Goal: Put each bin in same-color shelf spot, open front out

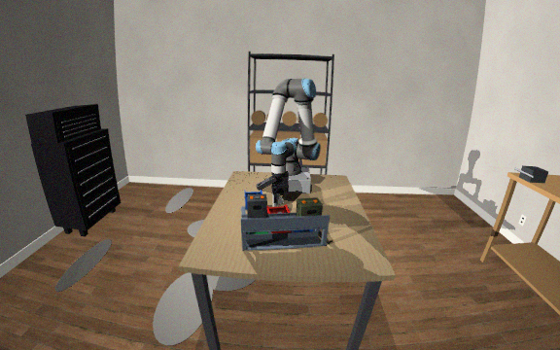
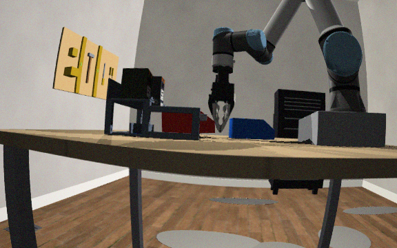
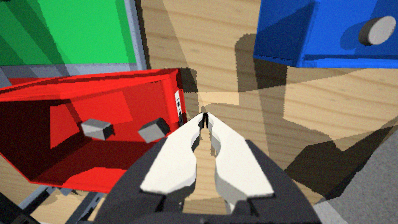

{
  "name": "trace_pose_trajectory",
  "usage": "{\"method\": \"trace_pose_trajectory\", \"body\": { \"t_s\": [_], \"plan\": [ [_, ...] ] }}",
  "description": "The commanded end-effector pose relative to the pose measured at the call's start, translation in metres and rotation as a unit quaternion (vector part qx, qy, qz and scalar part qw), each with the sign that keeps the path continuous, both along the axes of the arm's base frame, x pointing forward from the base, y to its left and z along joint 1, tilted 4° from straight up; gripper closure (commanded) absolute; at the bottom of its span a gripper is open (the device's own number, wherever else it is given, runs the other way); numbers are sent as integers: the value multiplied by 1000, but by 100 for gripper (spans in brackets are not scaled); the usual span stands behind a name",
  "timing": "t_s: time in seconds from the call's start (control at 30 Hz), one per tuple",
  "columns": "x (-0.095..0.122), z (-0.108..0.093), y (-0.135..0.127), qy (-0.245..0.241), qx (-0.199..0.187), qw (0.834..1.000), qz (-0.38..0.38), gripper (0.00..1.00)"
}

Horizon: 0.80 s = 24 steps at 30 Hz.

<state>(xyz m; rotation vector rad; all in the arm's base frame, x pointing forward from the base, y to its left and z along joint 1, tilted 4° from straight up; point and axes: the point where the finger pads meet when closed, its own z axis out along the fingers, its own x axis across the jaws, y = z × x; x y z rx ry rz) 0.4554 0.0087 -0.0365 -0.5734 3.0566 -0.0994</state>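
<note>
My pincer [image 3: 205, 119] is pressed together on nothing, tips low over the table [image 3: 325, 100] just beside the red bin [image 3: 100, 125]. That bin, with two grey parts [image 3: 97, 128], seems to sit at the shelf [image 1: 285, 226]. The blue bin [image 3: 320, 30] lies apart.

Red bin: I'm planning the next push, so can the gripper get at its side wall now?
Probably yes: the gripper, jaws shut, hangs right beside the red bin, with nothing visible between them.
</note>
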Motion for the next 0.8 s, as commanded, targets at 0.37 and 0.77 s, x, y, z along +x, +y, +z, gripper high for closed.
{"method": "trace_pose_trajectory", "body": {
  "t_s": [0.37,0.77],
  "plan": [
    [4,1,1,-2,-1,1000,0,100],
    [6,1,2,-1,0,1000,1,100]
  ]
}}
